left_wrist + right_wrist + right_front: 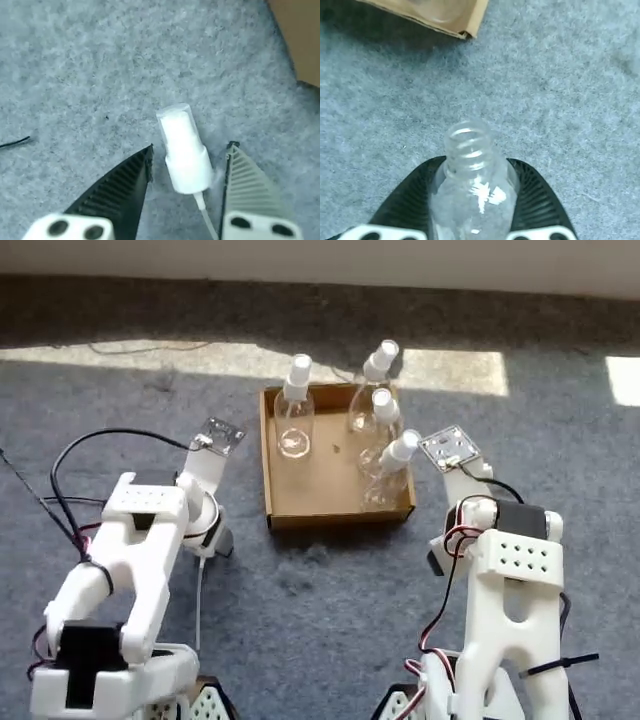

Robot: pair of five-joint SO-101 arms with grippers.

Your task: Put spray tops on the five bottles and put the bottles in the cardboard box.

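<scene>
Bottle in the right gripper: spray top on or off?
Off: the bottle shows a bare, open threaded neck, held in the right gripper.

— A grey carpet (pixel 320 580) was seen under everything. What was laid on it?
— The cardboard box (pixel 330 480) was set mid-carpet, a white spray top (pixel 184 150) was laid flat nearby, and a black cable (pixel 90 445) was looped off to one side.

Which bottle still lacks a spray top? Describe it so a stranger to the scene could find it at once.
Start at the cardboard box on the grey carpet, where four bottles stand with white spray tops. Outside the box, the right gripper clasps the fifth bottle. Unlike the others, its threaded neck is bare and open.
</scene>
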